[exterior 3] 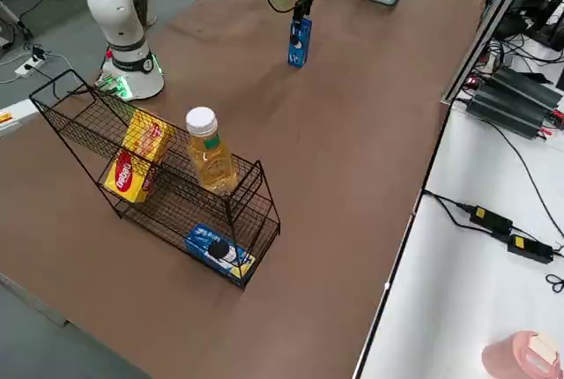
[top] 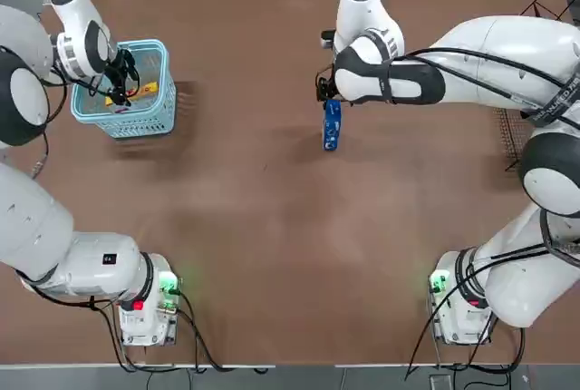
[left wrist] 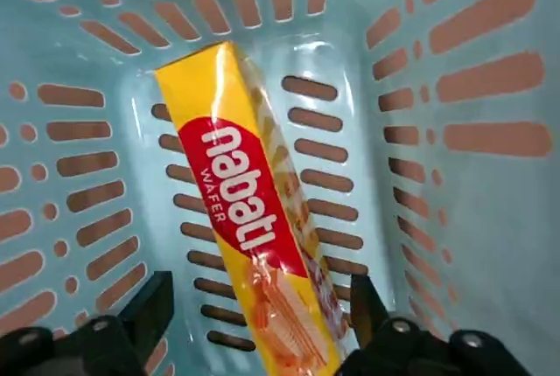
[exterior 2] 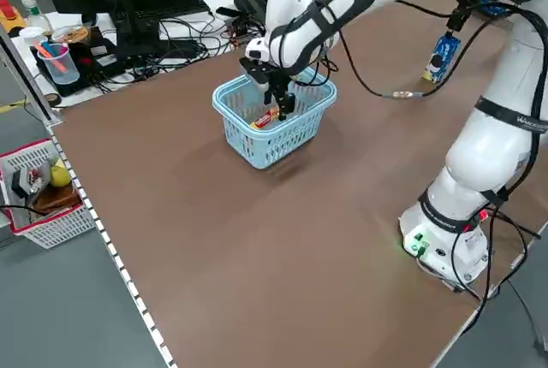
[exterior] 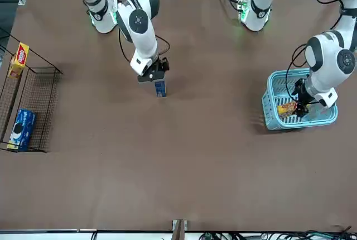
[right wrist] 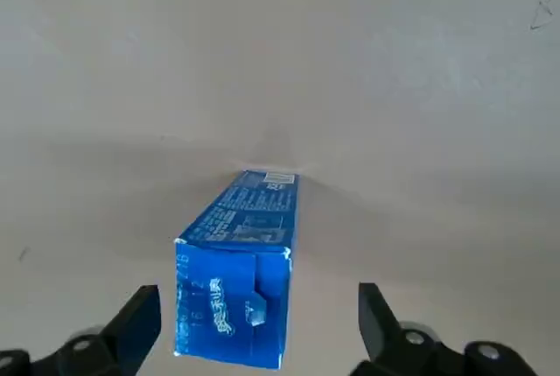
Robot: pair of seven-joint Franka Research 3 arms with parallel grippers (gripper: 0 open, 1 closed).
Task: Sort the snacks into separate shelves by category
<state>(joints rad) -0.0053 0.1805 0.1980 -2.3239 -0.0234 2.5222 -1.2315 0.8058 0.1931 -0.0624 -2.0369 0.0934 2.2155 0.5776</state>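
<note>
At the rack's near end, by the right edge of the worktop [top: 299,254], stand yellow boxes [exterior 3: 141,157]. Somewhat farther out, right of the worktop's middle, the right gripper [right wrist: 260,297] points down with its fingers wide apart and nothing clasped; the blue packet [right wrist: 234,302] lies in the gap between them, apart from both, its long axis seeming upright, and the right arm is clearly the nearer. Towards the worktop's far left corner, the left gripper [left wrist: 267,293] is also spread and gripping nothing, above a yellow wafer box [left wrist: 241,192] lying in the basket [top: 145,129], long axis slanting between the fingers; the left arm is nearer there. The coming move probably hinges on closing across each pack's narrow width. At the far end of the rack [exterior 3: 167,213] lies another blue packet [exterior 3: 211,245], probably marking that category's shelf
</note>
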